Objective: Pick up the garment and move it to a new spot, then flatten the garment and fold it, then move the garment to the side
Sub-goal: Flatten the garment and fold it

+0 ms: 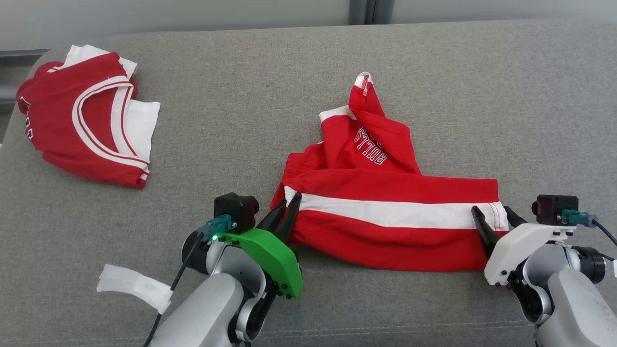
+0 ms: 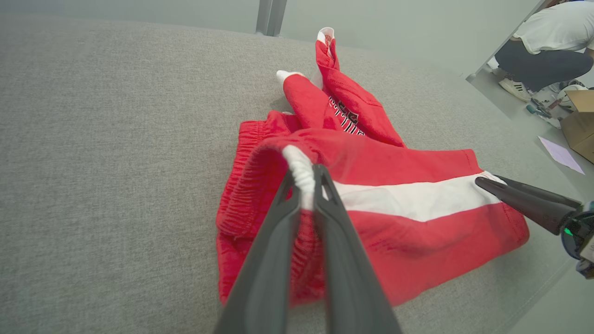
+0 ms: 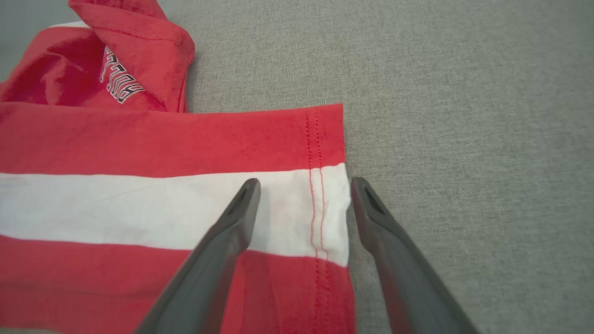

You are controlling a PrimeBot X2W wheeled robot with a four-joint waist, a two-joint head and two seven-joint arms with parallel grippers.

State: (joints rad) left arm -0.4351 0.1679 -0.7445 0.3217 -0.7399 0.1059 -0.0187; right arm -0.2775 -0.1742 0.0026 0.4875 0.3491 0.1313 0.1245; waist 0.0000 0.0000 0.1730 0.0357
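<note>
The garment is a pair of red shorts with a white side stripe, lying crumpled on the grey surface; one leg is twisted up toward the back. My left gripper is shut on the white stripe at the waistband end, lifting that edge a little. At the hem end my right gripper stands open, one finger over the white stripe and the other just off the hem's edge on the grey cloth. The garment lies flat under it.
A second red and white garment, a jersey, lies bunched at the far left of the grey padded surface. A white tape strip hangs by my left arm. In the left wrist view a person crouches on the floor beside a cardboard box.
</note>
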